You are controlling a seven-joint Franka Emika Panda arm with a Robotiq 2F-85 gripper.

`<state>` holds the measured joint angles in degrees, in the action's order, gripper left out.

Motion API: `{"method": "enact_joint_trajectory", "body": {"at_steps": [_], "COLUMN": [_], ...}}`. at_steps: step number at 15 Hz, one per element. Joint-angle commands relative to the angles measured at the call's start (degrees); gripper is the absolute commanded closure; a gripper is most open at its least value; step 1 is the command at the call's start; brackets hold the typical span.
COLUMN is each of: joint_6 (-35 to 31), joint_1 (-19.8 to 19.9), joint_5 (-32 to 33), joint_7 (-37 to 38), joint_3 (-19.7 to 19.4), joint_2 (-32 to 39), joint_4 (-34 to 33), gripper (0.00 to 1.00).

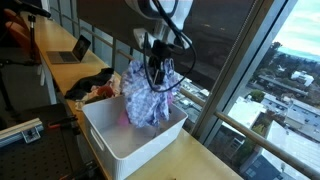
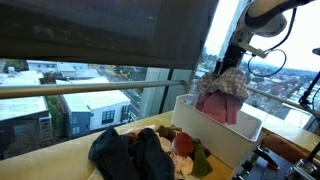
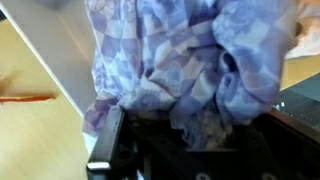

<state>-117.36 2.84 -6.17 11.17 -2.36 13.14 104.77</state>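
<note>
gripper (image 1: 157, 68) fingers: clamped tight on checked lilac cloth (image 1: 146, 96) | cloth: hanging bunched, lower folds inside white bin (image 1: 105, 136) | bin: at bench's window-side edge

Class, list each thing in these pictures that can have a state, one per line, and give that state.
gripper: shut on the checked cloth
checked cloth: gripped at the top, hanging bunched, lower end down in the white bin
white bin: upright, open-topped
clothes pile: heaped on the table beside the bin, not in it
laptop: lid open
blind: lowered part way
</note>
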Motion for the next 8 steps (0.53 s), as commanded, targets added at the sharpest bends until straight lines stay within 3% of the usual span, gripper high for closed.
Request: {"method": "enact_joint_trajectory", "body": {"at_steps": [1, 8], "joint_6": [5.42, 12.74], "joint_1": [-2.67, -10.98], "joint_5": [1.57, 5.41], "joint_7": [0.70, 4.11], "joint_3": [1.34, 8.89], "joint_2": [-6.13, -8.69], "joint_4": [-3.72, -15.65], "gripper": [1.00, 1.00]}}
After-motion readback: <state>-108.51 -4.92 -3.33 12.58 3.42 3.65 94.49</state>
